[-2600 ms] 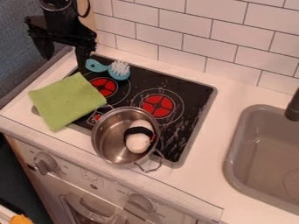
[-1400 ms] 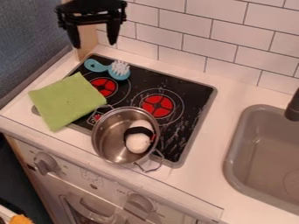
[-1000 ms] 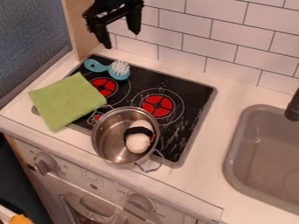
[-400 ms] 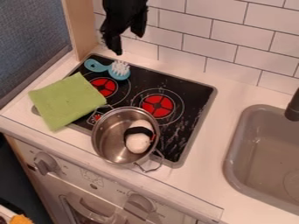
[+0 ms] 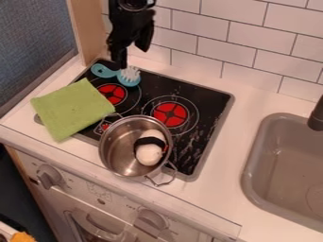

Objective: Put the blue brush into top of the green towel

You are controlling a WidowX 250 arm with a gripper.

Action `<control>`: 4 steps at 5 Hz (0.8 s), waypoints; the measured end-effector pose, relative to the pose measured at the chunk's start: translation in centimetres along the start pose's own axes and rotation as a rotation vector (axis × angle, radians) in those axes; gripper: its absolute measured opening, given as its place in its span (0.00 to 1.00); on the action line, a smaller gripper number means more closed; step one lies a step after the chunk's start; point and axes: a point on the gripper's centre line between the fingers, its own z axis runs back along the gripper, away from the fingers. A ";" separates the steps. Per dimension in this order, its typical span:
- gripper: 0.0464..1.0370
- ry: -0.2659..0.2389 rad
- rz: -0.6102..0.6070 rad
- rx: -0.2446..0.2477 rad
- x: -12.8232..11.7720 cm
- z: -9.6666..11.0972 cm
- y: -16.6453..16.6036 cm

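The blue brush lies bristles up near the back left corner of the stovetop, its handle toward that corner. The gripper is hung over the back edge, its two fingers spread apart with nothing held, one tip just above or behind the brush's neck. The green towel is spread across the stovetop's front left corner, partly on the counter. Toward the front edge stands the metal pot, with a white and black toy inside.

The step in hand is judged to be lining up for the grasp. The neck or handle is best straddled, with the fingers set across its length and lowered nearly to the glass before being closed. Bristles are better avoided, as a slanted pinch there could let the brush roll. A clear lift should then be made, so that the pot's near handle is not clipped on the way to the towel.

The gap between the lower fingertip and the brush cannot be judged from this slant; contact appears possible but is unconfirmed. Part of the neck is hard to make out beside the dark tip, and the arm is cut off by the top edge.
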 end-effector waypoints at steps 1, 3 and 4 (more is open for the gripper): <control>0.96 -0.001 0.045 0.068 -0.1 -0.8 0.8; 0.96 0.014 0.002 0.110 -0.9 -3.3 0.9; 0.91 0.001 -0.021 0.138 -0.9 -4.4 1.0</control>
